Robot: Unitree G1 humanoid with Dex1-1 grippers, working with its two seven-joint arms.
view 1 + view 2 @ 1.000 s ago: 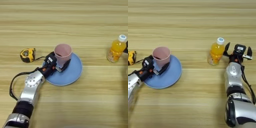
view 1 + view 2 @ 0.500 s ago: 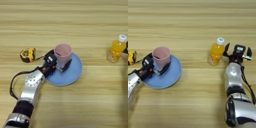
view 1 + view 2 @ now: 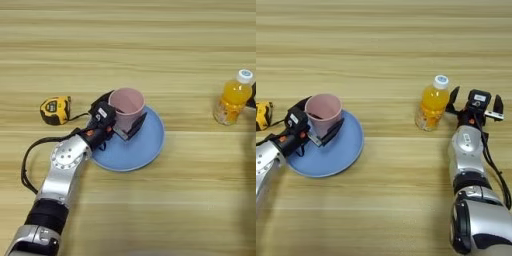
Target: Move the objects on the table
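Note:
A pink plastic cup [image 3: 126,107] stands upright on the back left part of a round blue plate [image 3: 137,150]. My left gripper [image 3: 123,111] reaches in from the lower left. One black finger [image 3: 106,96] curls behind the cup and the other lies against its right side, but the gripper is open around the cup. A yellow-and-black tape measure [image 3: 55,110] lies left of the plate on the table [image 3: 128,45]. At the right stands a small orange juice bottle [image 3: 431,107] with a white cap. My right gripper [image 3: 476,100] is just right of the bottle, open, with nothing between its fingers.
The left arm's black cable [image 3: 30,160] loops over the table beside the forearm. The right forearm [image 3: 468,165] runs down the right edge.

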